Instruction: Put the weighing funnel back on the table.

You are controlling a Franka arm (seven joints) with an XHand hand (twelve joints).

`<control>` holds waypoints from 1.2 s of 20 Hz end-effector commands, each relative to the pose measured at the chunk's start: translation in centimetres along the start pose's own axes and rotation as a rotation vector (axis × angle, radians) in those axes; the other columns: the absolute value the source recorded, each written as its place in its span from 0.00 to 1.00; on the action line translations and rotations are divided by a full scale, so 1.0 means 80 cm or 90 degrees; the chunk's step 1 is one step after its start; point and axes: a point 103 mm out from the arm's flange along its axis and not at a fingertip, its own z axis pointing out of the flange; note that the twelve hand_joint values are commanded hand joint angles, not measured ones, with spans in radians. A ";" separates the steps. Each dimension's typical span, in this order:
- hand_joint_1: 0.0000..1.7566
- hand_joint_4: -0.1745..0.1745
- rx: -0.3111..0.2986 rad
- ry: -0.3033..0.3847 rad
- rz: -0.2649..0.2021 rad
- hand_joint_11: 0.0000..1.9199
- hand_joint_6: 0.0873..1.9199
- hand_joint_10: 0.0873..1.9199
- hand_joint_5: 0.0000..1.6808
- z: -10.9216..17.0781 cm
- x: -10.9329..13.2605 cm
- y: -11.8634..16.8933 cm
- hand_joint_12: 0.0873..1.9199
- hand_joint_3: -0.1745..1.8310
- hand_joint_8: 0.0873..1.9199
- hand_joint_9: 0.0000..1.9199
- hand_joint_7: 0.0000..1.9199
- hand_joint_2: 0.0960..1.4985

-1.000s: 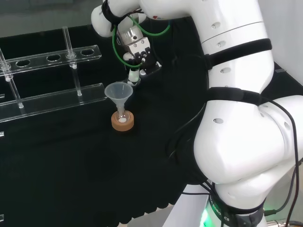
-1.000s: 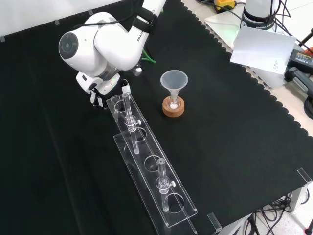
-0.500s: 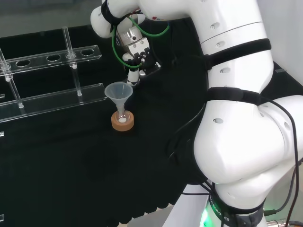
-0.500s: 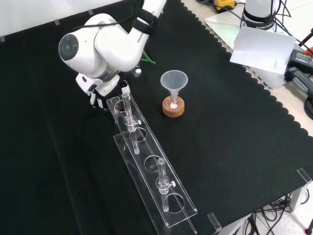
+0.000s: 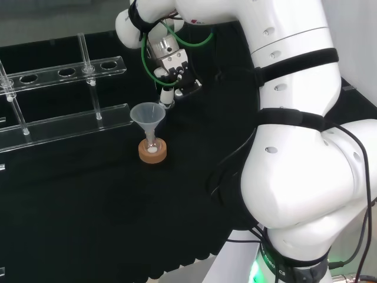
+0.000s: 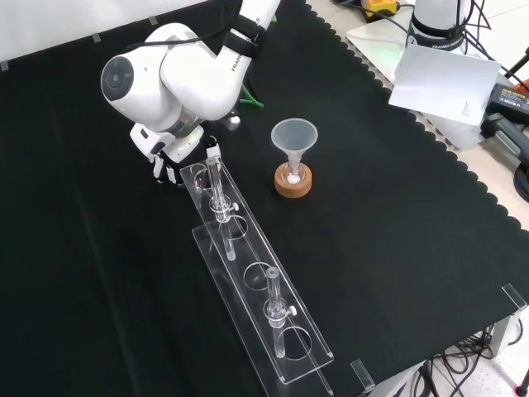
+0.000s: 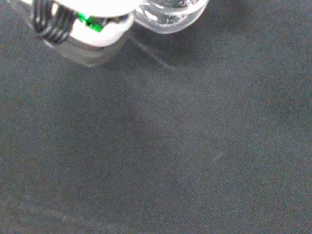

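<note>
1. Robot hand (image 5: 177, 79), black and white: from the head view I see it low over the black cloth (image 5: 88, 194) on the bench, with its dark fingers (image 5: 184, 83) curled in rather than straight.
2. From the wrist view, a blurred white part of the robot hand (image 7: 92, 34) sits right against a small clear glass weighing funnel (image 7: 168, 12), whose rounded bowl is close to the camera. I read this as the robot hand grasping the weighing funnel and keeping it above the cloth (image 7: 185, 146).
3. I cannot tell from any view whether the weighing funnel touches the cloth.
4. In the front view the robot hand (image 6: 168, 159) is tucked under the big white arm link (image 6: 178, 70), just beside the far end of the long clear plastic rack (image 6: 256, 289).
5. The big clear cone-shaped funnel (image 5: 148, 113) stands mouth up with its stem in a small flask on a brown cork ring (image 5: 152, 151). In the head view it stands near the robot hand, just below and left of it, and apart from it.
6. In the front view that funnel (image 6: 294, 134) and its cork ring (image 6: 293, 180) are to the right of the robot hand, with the rack's far end between them.
7. Green cables (image 5: 154, 59) loop around the wrist above the robot hand in the head view.
</note>
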 end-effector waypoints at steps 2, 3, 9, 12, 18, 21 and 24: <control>0.59 0.68 0.008 -0.021 -0.016 0.33 0.37 0.19 0.54 0.001 0.003 -0.003 0.58 0.23 0.33 0.42 0.26 0.53; 0.59 0.63 0.007 -0.028 -0.018 0.32 0.36 0.20 0.51 0.001 0.004 -0.004 0.58 0.29 0.33 0.41 0.25 0.48; 0.56 0.47 0.016 -0.038 -0.027 0.22 0.28 0.25 0.27 -0.002 0.006 -0.013 0.65 0.42 0.33 0.30 0.14 0.34; 0.54 0.45 0.011 -0.040 -0.027 0.18 0.17 0.29 0.22 -0.006 0.005 -0.022 0.67 0.42 0.33 0.24 0.10 0.32; 0.53 0.44 -0.021 -0.032 -0.017 0.15 0.10 0.31 0.21 -0.028 -0.004 -0.049 0.68 0.41 0.32 0.21 0.08 0.32; 0.52 0.44 -0.036 -0.029 -0.010 0.15 0.08 0.31 0.22 -0.041 -0.010 -0.066 0.68 0.40 0.32 0.21 0.07 0.32; 0.52 0.44 -0.052 -0.024 0.000 0.15 0.07 0.31 0.23 -0.055 -0.014 -0.085 0.68 0.40 0.32 0.21 0.07 0.32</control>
